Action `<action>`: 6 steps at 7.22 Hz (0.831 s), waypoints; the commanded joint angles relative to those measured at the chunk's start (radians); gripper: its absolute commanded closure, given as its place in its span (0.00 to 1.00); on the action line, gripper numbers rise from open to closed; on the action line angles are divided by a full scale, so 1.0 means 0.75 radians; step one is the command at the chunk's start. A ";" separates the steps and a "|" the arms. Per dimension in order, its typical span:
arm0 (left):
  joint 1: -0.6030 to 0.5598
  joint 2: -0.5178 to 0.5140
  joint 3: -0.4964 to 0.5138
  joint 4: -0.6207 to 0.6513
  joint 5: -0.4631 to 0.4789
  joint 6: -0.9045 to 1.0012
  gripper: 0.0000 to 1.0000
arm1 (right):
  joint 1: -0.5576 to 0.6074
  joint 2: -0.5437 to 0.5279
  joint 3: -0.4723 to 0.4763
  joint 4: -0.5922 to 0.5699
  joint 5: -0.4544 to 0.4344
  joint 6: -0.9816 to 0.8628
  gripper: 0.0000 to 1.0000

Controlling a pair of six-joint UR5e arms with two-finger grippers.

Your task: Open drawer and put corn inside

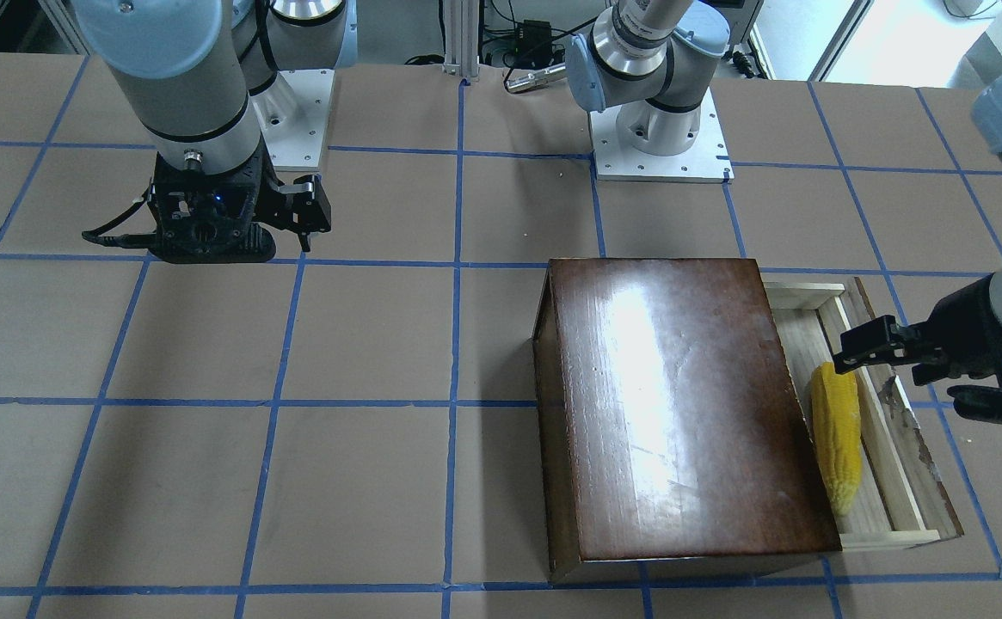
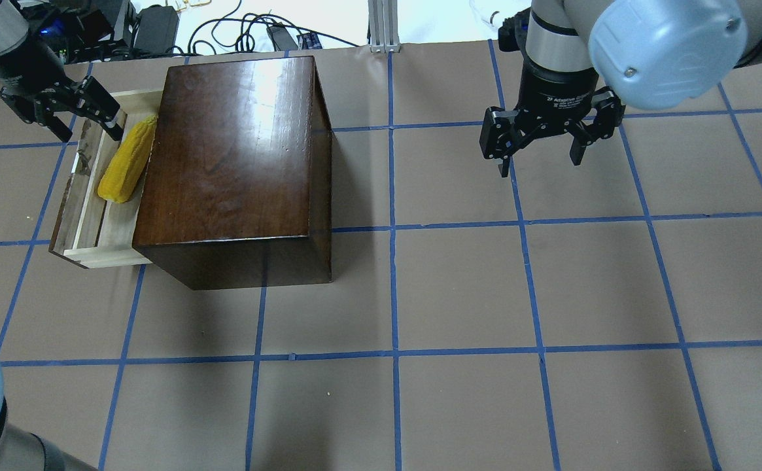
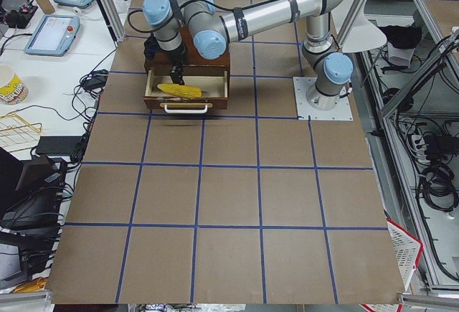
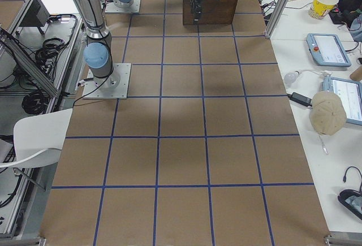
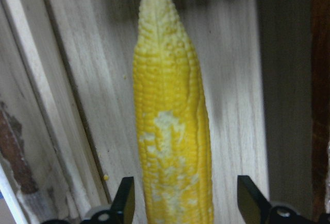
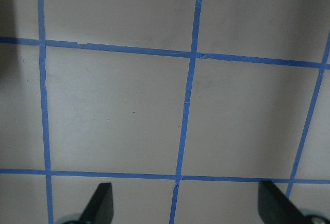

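"Where's the corn (image 2: pixel 127 160)?"

"Upper left in the overhead view, lying in the pulled-out drawer (image 2: pixel 74 219) beside the box (image 2: pixel 237 144). Its length runs along the drawer's front, pale tip toward the frame's top."

"The arms?"

"The left end effector (image 2: pixel 91 135) is open, fingers either side of the corn. The right end effector (image 2: pixel 540 165) is open over the counter (image 2: pixel 459 288), upper right."

"Adaptive" on right pincer (image 2: pixel 540 163) collar
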 commanded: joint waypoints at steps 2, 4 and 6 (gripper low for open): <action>-0.137 0.076 0.034 -0.046 0.014 -0.262 0.00 | 0.000 0.000 0.000 0.000 0.000 0.000 0.00; -0.286 0.125 0.012 -0.065 0.020 -0.322 0.00 | 0.000 0.000 0.000 0.000 0.000 0.000 0.00; -0.325 0.164 -0.029 -0.083 0.016 -0.329 0.00 | 0.000 0.000 0.000 0.000 0.000 0.000 0.00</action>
